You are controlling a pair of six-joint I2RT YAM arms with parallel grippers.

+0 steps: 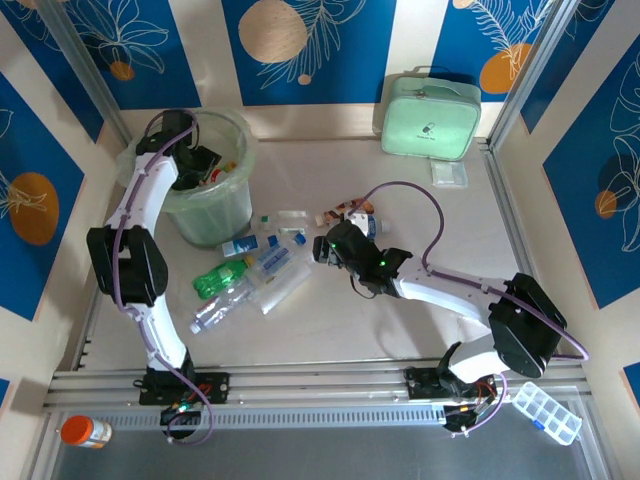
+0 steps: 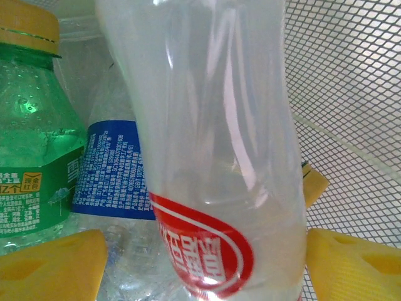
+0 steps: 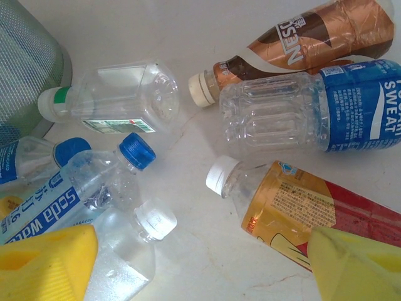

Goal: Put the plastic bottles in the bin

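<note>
My left gripper (image 1: 200, 165) hangs inside the pale-green bin (image 1: 215, 210). Its yellow fingers (image 2: 50, 263) stand wide apart, open, around a clear red-labelled bottle (image 2: 213, 157) that touches the right finger. A green bottle (image 2: 34, 157) and a blue-labelled one (image 2: 109, 169) lie beside it in the bin. My right gripper (image 1: 330, 248) is open low over the table. Between its fingers (image 3: 44, 263) lie a clear-capped bottle (image 3: 125, 244) and an orange-labelled, white-capped bottle (image 3: 301, 210). Several more bottles (image 1: 255, 270) lie scattered near the bin.
A mint-green zippered case (image 1: 430, 115) stands at the back right, with a small packet (image 1: 449, 172) in front of it. An orange-capped pill jar (image 1: 85, 432) and a clear compartment box (image 1: 547, 412) sit by the near rail. The bin's mesh wall (image 3: 25, 69) is left of the right gripper.
</note>
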